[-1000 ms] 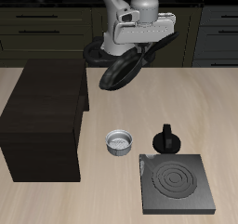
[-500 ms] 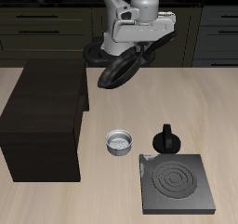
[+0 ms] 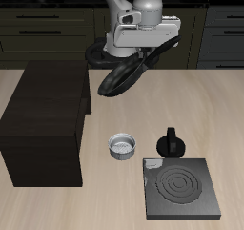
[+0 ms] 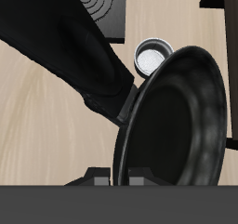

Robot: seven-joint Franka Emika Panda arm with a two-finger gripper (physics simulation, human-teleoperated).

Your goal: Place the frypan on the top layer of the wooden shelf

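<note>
Exterior view: frypan (image 3: 120, 77) hanging tilted in mid-air, clamped in the gripper (image 3: 145, 51) jaws, above the far part of the bench (image 3: 114, 191), just beside the wooden shelf (image 3: 48, 124); small pot (image 3: 122, 146) and stove plate (image 3: 179, 189) nearer the front. Wrist view: frypan (image 4: 177, 125) filling the frame, pot (image 4: 152, 55) and stove plate (image 4: 98, 5) beyond.

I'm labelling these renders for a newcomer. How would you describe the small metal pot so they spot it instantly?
Start at the big dark wooden shelf, then look to the bare table beside its front corner. The small grey pot sits there, between the shelf and the flat black stove plate. It is the only shiny, bowl-like thing; the black knob nearby is dark, and the frypan hangs from the gripper.
</note>
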